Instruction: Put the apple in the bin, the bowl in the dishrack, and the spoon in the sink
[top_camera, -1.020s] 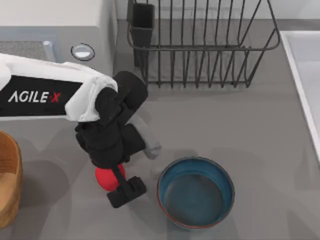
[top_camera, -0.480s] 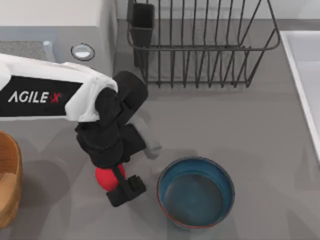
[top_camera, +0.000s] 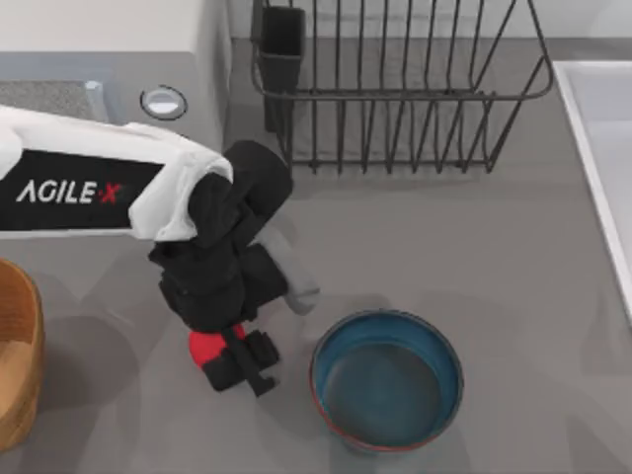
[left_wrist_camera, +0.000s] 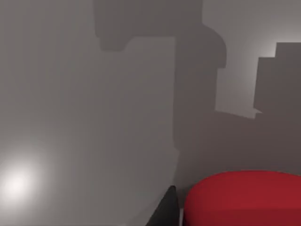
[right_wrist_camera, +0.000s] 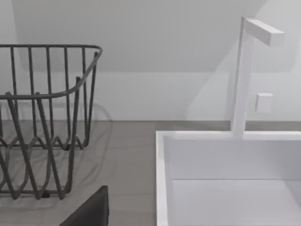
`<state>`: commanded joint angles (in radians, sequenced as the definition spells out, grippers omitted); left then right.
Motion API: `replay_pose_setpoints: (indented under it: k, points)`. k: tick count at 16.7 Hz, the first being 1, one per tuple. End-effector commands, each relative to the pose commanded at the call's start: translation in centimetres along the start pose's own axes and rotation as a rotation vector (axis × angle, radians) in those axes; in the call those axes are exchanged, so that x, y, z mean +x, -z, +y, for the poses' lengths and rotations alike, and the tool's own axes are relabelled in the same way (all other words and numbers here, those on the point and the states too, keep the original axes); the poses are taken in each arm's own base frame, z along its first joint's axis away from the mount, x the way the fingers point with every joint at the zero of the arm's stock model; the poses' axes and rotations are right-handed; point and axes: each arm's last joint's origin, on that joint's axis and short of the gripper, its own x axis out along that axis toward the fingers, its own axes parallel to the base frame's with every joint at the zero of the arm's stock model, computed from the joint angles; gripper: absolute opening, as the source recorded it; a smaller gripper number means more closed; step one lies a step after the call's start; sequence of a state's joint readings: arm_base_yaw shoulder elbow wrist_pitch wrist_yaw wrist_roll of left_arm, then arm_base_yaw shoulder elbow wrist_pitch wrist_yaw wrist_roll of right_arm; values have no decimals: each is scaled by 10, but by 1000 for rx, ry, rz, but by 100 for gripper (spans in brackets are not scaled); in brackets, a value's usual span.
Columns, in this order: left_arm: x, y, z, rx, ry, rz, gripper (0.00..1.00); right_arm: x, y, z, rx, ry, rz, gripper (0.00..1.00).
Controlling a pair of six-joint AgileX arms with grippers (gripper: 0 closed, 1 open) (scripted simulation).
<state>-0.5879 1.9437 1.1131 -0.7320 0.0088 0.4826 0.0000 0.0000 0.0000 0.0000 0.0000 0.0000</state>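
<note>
My left gripper [top_camera: 237,357] is low over the grey table [top_camera: 464,257], reached in from the top view's left, with the apple [top_camera: 204,345] directly beneath the wrist and between the dark fingers [top_camera: 259,359]. In the top view the fingers sit narrow, pressed against the apple's right side, so the jaws appear closed on the fruit; most of the red ball is covered by the wrist housing. In the left wrist view the apple [left_wrist_camera: 242,197] lies hard against one black fingertip [left_wrist_camera: 165,209], resting on the table surface. The bowl [top_camera: 386,379] stands upright just to the right of the gripper, apart from it. The bin [top_camera: 22,365] sits at the table's left edge, well apart from the apple. The dishrack [top_camera: 400,89] stands at the far side, its cutlery cup [top_camera: 281,44] at the left corner, beside the microwave [top_camera: 109,59]. The sink [top_camera: 597,148] lies along the right edge; the right wrist view shows the sink [right_wrist_camera: 162,165], its faucet [right_wrist_camera: 247,70] and the dishrack [right_wrist_camera: 47,117].
</note>
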Motion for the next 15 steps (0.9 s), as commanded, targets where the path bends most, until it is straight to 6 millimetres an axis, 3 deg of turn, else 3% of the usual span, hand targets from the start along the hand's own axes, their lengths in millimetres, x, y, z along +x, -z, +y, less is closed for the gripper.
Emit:
replay_pose_setpoints:
  k: [6, 9, 15]
  points:
    - [0, 0, 0, 0, 0, 0, 0, 0, 0, 0, 0, 0, 0, 100]
    - [-12, -2, 0, -1, -3, -16, 0, 0, 0, 0, 0, 0, 0, 100]
    - [-72, -5, 1, -1, 6, 1, 0, 0, 0, 0, 0, 0, 0, 100]
